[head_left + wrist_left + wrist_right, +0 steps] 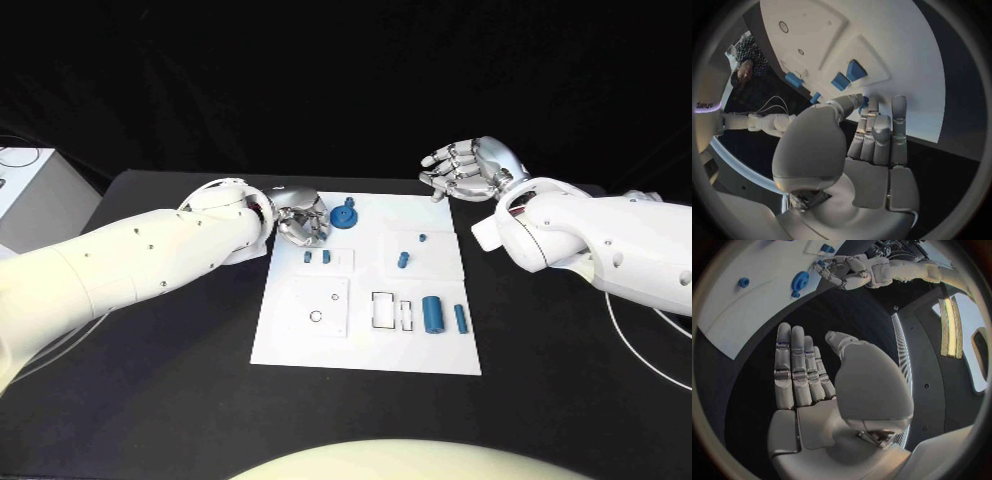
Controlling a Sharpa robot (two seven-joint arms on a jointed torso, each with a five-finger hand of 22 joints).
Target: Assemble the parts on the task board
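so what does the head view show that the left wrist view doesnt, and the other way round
Head view alone: the right hand open over the table beyond the task board's far right corner, the round blue part beside the left hand, and two blue cylinders lying flat near the board's right edge. Left wrist view alone: the left hand's palm side, fingers extended toward the board, a small blue piece between thumb and fingertips. Both share the white board and the pair of small blue blocks.

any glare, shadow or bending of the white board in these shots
Head view: the white task board is brightly and evenly lit with straight edges, against a dark black table. Left wrist view: fisheye curves the board's edge, and the silver left hand shades the board near its fingertips. Right wrist view: the board's edge bows; the silver right hand shows soft highlights.
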